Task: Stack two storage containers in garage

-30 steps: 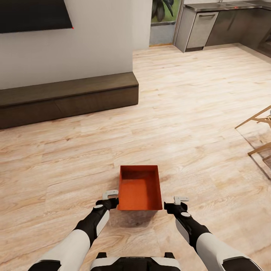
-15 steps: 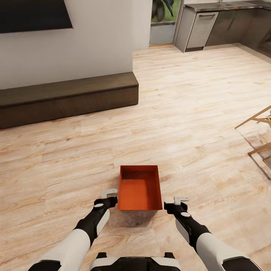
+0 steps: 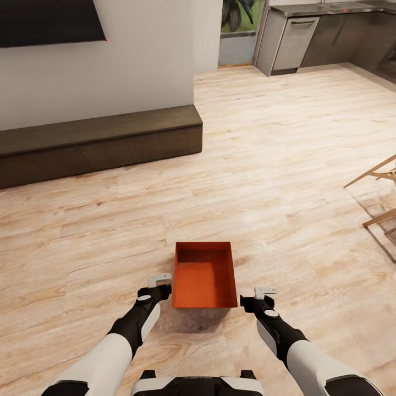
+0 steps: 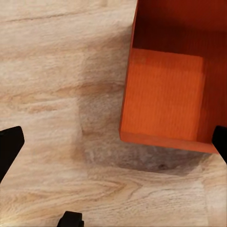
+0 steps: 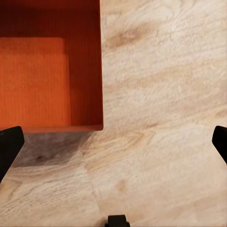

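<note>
One orange-red storage container (image 3: pixel 203 275), open side up, lies on the living room's light wood plank floor just ahead of me, with a dark shadow at its near end. My left gripper (image 3: pixel 159 280) stands open beside its near left corner, and my right gripper (image 3: pixel 264 290) stands open off its near right corner, a small gap away. Neither holds anything. In the left wrist view the storage container (image 4: pixel 165 94) sits off to one side between the spread fingertips (image 4: pixel 9 144). In the right wrist view its corner (image 5: pixel 42 80) shows above bare planks.
A low dark wood bench (image 3: pixel 99 143) runs along the white wall at left, under a black screen (image 3: pixel 49 22). Grey kitchen cabinets (image 3: pixel 330 38) stand at the far right. Wooden chair legs (image 3: pixel 379 187) reach in from the right edge. Open plank floor lies ahead.
My left gripper has crept slightly forward and outward beside the container's near left corner. The container and the right arm have not moved.
</note>
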Motion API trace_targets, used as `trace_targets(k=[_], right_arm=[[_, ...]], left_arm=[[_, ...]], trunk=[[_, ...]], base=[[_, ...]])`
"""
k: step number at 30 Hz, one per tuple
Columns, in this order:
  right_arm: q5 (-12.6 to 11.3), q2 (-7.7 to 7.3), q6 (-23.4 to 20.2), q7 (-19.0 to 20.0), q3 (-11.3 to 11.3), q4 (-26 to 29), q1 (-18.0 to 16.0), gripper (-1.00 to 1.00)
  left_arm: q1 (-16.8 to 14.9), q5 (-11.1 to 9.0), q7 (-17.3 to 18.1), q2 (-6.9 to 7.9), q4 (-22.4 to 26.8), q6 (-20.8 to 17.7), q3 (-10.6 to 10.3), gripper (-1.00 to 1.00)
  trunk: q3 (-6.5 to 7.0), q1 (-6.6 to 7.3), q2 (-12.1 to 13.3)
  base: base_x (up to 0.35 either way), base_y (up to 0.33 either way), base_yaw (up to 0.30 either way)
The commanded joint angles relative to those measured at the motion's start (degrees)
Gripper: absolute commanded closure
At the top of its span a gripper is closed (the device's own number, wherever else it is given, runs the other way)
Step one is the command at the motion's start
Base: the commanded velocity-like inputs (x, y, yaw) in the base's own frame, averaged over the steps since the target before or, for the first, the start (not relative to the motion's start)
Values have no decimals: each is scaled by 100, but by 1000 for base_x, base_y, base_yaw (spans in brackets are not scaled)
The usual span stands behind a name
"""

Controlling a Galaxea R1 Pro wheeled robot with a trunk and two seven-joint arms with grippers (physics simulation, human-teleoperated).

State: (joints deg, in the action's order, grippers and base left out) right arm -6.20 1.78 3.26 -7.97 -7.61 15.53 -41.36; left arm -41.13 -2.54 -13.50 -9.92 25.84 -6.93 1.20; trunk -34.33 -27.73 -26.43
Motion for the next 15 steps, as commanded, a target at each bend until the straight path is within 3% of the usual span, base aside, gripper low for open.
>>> trace_targets(k=[1, 15], right_arm=[[-59, -2, 26, -31, -52, -6, -4, -100], [-56, -2, 314, -38, -65, -6, -4, -100]], left_arm=[[0, -27, -12, 1, 14, -40, 11, -100], [0, -27, -21, 25, 297, -103, 12, -100]], trunk=[[-25, -25, -49], [-276, -332, -611]], base=[[0, 0, 0], [0, 0, 0]])
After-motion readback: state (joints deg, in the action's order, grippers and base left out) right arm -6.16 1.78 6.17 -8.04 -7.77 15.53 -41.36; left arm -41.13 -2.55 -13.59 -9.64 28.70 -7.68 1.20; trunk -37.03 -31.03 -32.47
